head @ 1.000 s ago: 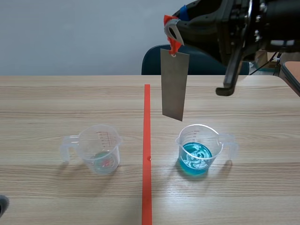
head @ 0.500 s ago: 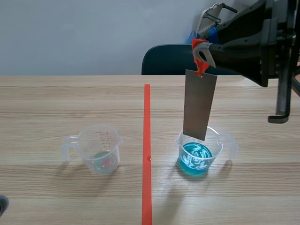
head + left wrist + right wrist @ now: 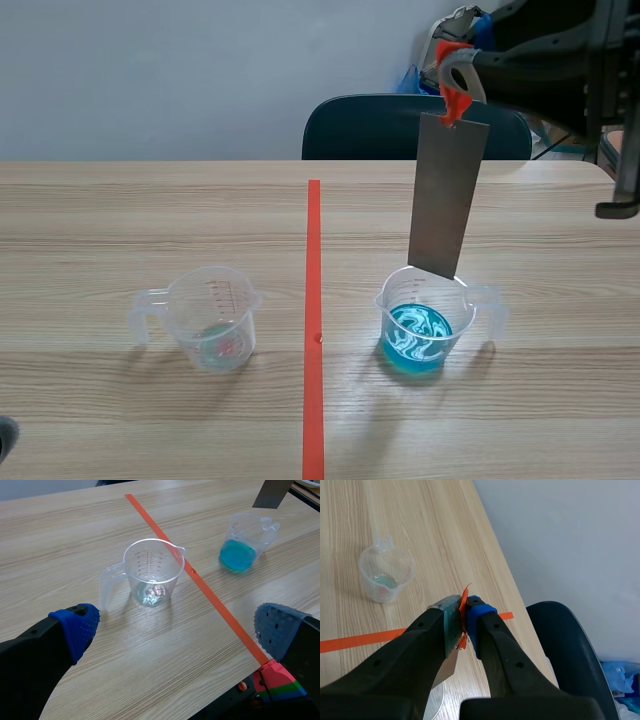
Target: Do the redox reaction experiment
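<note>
A grey metal strip (image 3: 446, 195) hangs upright from an orange-red tag (image 3: 452, 100), and my right gripper (image 3: 455, 72) is shut on that tag high above the table. The strip's lower end sits just over the far rim of a clear beaker of blue liquid (image 3: 418, 330). In the right wrist view the gripper (image 3: 463, 614) pinches the tag above the strip's top (image 3: 451, 630). A second clear beaker (image 3: 214, 318) holding a little pale liquid stands left of the tape line. My left gripper (image 3: 175, 630) stands open and low, with that beaker (image 3: 152, 572) ahead of it.
An orange-red tape line (image 3: 314, 320) runs down the table between the two beakers. A dark blue chair (image 3: 400, 125) stands behind the table's far edge. Bare wooden table (image 3: 120, 230) lies around both beakers.
My right arm carried the strip rightward from beside the tape line to over the blue beaker. The strip's lower end dipped to the rim, then rose slightly.
</note>
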